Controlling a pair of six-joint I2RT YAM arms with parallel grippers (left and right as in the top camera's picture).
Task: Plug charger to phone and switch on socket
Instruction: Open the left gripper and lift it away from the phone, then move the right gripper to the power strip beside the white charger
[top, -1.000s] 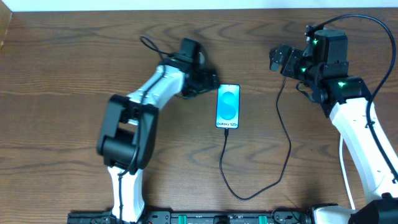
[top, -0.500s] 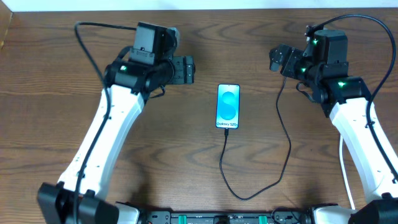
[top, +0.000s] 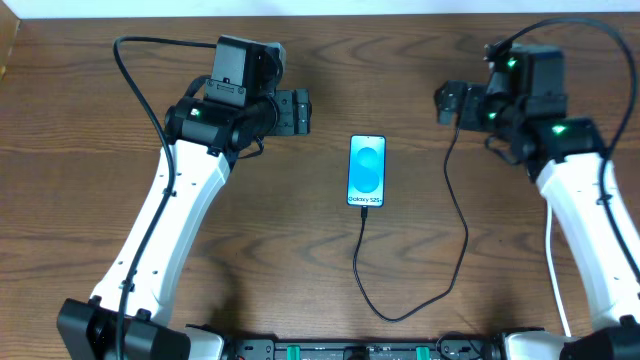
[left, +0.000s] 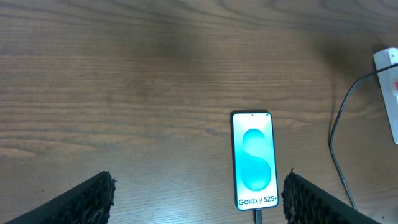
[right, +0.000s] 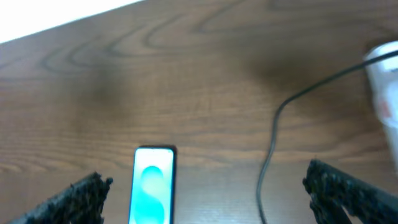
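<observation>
On the table (top: 90, 230) the phone (top: 367, 171) lies flat, black-bezelled, blue screen lit, with open wood on every side. The charger (top: 462, 240) meets its near edge and loops right toward the white, red-marked socket (left: 390, 71). The left gripper (top: 299, 112) stands apart to the phone's left and the right gripper (top: 445, 103) well apart rightward, both spread wide and empty.

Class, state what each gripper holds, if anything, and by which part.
Nothing is held: the left gripper and the right gripper both show open, empty jaws.
</observation>
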